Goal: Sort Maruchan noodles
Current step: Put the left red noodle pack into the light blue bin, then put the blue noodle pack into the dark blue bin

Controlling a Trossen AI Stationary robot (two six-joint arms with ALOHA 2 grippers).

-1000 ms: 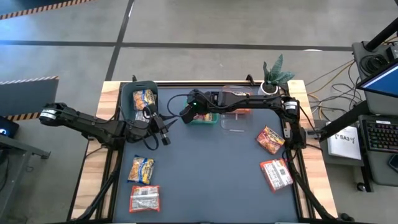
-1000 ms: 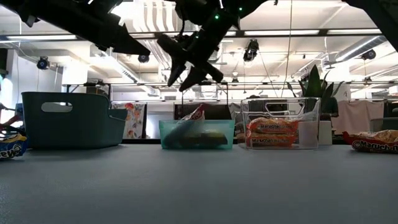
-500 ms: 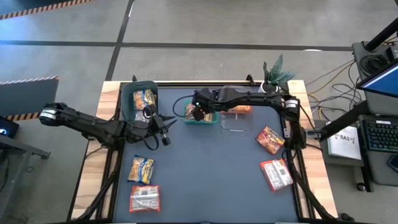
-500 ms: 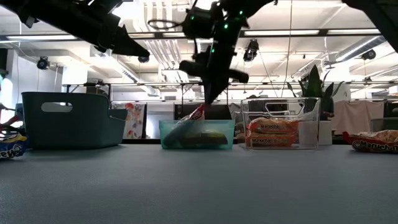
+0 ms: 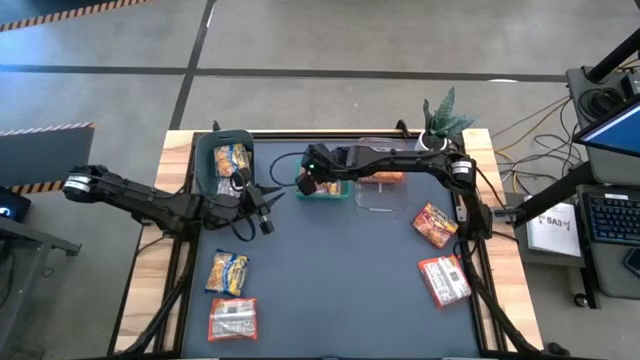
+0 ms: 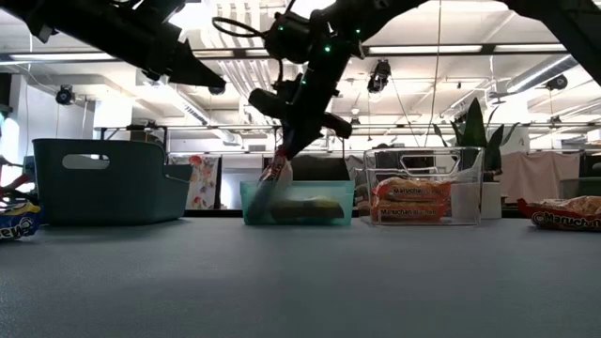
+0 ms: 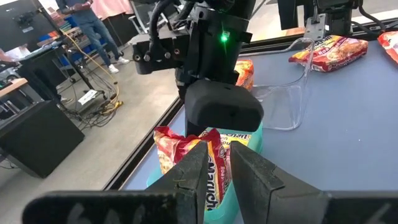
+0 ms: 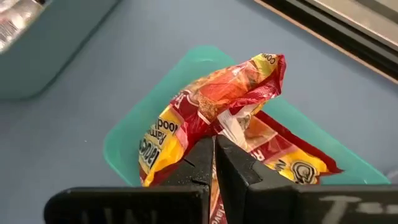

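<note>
An orange-red noodle packet stands crumpled in the small teal bin, and its upper end sticks up above the rim. My right gripper is over this bin, shut on the packet. Another orange-red packet lies under it in the bin. My left gripper hangs above the table left of the bin. It holds nothing, and a narrow gap shows between its fingers. My right gripper pinches a crumpled fold of the packet's wrapper between its two fingertips. The fingers slant down from above, from the table's right side. The packet stands bunched below the fingers, with its lower part inside the teal bin.
A dark teal bin at the far left holds a yellow-and-blue packet. A clear bin right of the small one holds orange-red packets. Loose packets lie near left and at right. A plant stands at the far right.
My right gripper has come down onto the small teal bin, tipped further downward, and shut on the packet. The packet's upstanding end has swung toward the bin's left end.
</note>
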